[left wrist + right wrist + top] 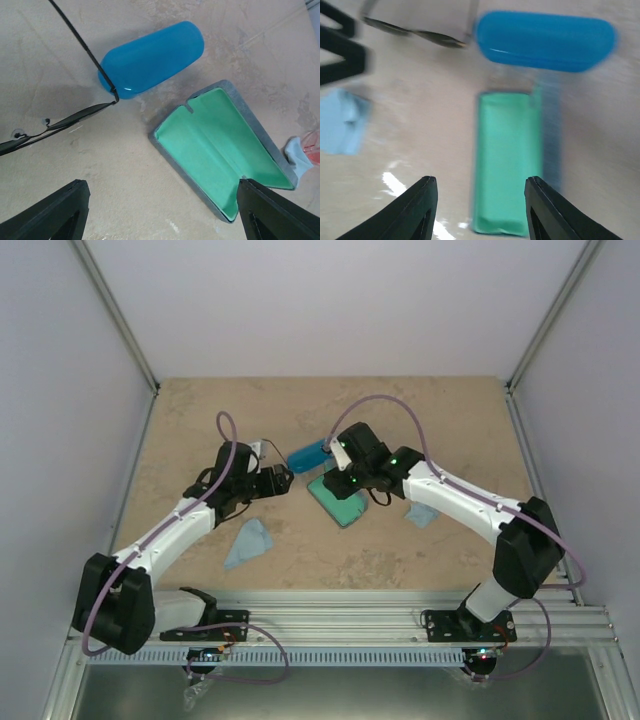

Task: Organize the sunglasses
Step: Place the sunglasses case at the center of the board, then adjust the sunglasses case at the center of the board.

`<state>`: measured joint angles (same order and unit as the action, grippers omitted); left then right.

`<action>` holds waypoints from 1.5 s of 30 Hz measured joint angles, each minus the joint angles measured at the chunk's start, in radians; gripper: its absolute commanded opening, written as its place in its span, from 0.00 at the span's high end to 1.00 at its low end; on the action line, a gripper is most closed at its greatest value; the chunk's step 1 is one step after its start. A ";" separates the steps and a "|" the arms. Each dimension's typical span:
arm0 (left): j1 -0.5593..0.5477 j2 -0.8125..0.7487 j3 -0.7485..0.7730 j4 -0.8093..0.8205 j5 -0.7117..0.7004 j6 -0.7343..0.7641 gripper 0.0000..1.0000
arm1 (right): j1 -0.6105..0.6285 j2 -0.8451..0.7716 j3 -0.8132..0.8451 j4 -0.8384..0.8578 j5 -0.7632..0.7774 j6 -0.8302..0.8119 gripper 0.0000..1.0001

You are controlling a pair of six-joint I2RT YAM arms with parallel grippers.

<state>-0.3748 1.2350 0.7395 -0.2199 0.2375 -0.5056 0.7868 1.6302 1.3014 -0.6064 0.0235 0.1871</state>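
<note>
The thin dark wire-framed sunglasses (pixel 60 121) lie unfolded on the table left of the glossy blue oval case (pixel 150 60); they also show blurred in the right wrist view (pixel 415 31). A sliver of the red-orange sunglasses (pixel 314 150) shows at the right edge, by a cloth. The grey-blue rectangular case (pixel 220 145) lies open, its green lining empty. My left gripper (pixel 160 215) is open and empty, hovering just left of the open case. My right gripper (pixel 480 210) is open and empty above the open case (pixel 507 160). In the top view both grippers (pixel 280 480) (pixel 340 478) flank the cases.
A light blue cloth (pixel 248 543) lies near the left arm, another (pixel 422 515) under the right arm. The blue case (pixel 308 453) sits behind the open case (pixel 340 505). White walls and metal posts border the table.
</note>
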 measured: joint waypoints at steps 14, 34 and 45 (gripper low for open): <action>0.000 -0.129 -0.044 -0.143 -0.171 -0.064 0.22 | 0.088 0.178 -0.107 0.113 -0.335 0.101 0.53; 0.000 -0.140 -0.118 -0.310 -0.208 -0.148 0.28 | 0.064 0.236 -0.126 0.040 0.102 0.252 0.49; 0.000 0.003 -0.118 -0.324 -0.167 -0.138 0.60 | 0.057 0.125 -0.176 0.138 0.021 0.224 0.51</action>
<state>-0.3748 1.2385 0.6212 -0.5442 0.0704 -0.6434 0.8440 1.7554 1.1252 -0.4683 0.0444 0.4110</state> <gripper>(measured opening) 0.489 0.497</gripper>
